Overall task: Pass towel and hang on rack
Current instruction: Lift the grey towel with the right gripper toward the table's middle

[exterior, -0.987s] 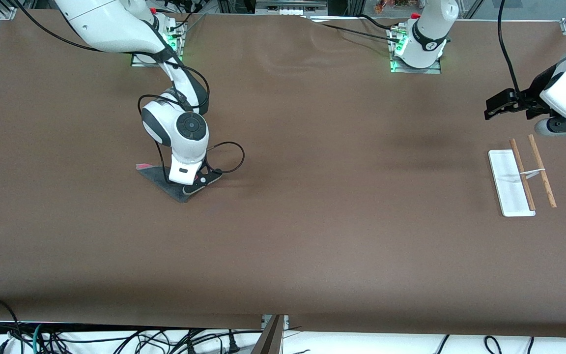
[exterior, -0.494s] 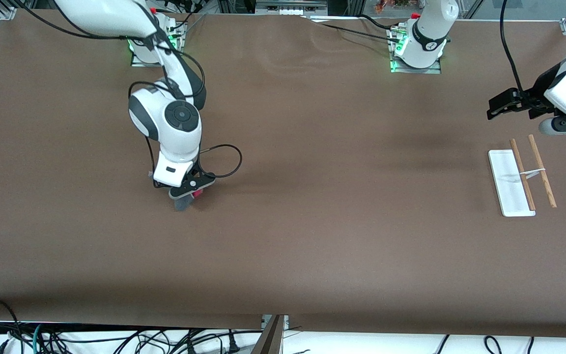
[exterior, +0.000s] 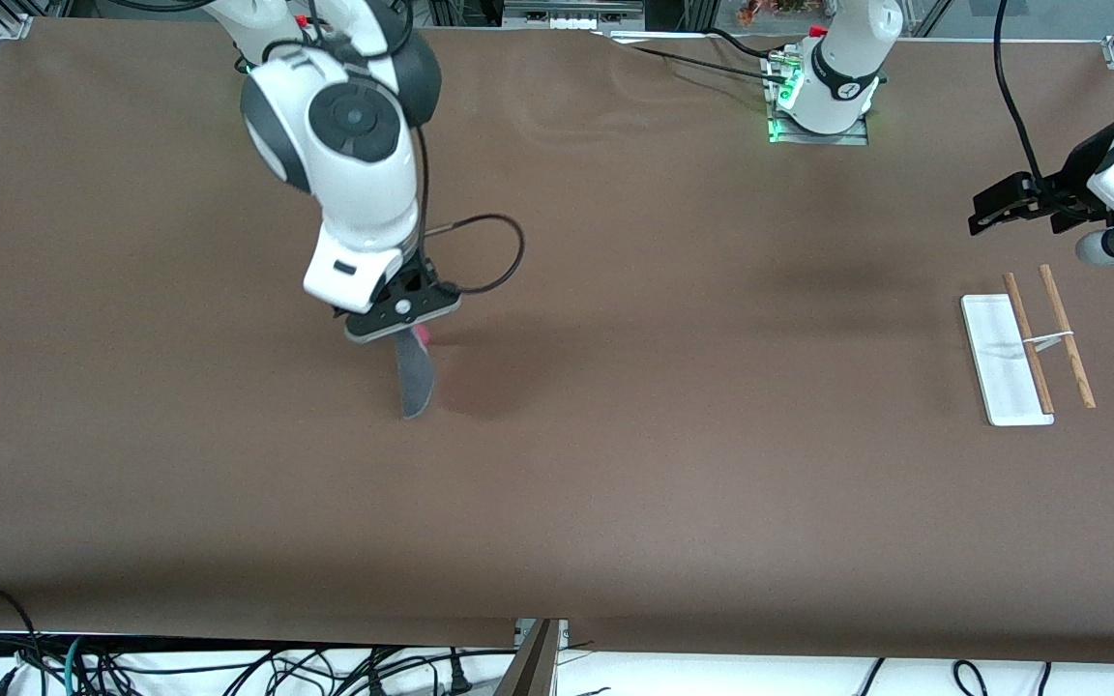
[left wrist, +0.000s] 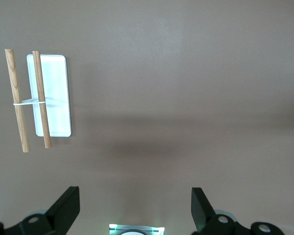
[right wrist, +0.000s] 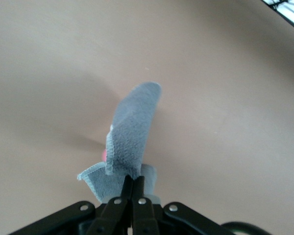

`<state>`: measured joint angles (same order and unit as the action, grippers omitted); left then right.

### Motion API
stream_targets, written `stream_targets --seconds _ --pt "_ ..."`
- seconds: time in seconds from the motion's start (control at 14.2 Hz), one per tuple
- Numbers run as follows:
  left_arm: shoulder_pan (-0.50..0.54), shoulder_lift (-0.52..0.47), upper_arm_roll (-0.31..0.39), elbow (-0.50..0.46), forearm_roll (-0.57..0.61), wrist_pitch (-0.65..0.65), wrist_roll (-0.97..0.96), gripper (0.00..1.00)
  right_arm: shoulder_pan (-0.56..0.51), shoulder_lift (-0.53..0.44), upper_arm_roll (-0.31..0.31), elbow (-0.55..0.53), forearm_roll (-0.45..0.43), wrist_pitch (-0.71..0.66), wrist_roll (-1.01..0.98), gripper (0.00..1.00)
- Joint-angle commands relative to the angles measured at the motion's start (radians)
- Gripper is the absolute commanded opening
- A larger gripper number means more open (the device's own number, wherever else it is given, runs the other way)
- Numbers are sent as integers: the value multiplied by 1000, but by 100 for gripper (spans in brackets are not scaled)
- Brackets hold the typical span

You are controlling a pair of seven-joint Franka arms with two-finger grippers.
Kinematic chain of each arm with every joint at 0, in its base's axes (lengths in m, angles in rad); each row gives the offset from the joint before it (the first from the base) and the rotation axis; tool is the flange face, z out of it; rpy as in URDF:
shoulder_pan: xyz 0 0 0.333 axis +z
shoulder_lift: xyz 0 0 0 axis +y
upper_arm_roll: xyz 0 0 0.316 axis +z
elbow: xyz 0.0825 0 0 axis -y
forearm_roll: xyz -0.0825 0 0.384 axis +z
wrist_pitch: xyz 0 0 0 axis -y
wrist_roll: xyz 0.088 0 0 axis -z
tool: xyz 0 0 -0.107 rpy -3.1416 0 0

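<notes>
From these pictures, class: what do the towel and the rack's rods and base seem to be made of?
Towel: soft fuzzy fabric, probably microfibre or fleece; it droops limply, nap visible.
Rods: likely unvarnished wood; brown, matte, faint grain.
Base: smooth white sheet, perhaps plastic or acrylic; slight sheen, cannot tell which.

Grey towel (exterior: 415, 375) w/ pink showing hangs folded above table; rack (exterior: 1026, 353) stands upright at left arm's end.

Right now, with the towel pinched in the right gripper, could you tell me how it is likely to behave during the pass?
Probably floppy: the towel hangs limp and folded below the right gripper. Likely light, since a thin pinch at one edge carries it. It may swing or twist, so the open left gripper should aim near the held edge.
</notes>
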<state>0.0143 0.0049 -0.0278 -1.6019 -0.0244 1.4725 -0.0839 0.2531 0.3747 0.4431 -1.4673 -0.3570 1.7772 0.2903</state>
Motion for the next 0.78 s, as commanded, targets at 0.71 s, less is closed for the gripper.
stream_targets --seconds 0.71 --pt "-2 3 -9 10 15 -15 10 100 187 56 197 136 6 74 89 0"
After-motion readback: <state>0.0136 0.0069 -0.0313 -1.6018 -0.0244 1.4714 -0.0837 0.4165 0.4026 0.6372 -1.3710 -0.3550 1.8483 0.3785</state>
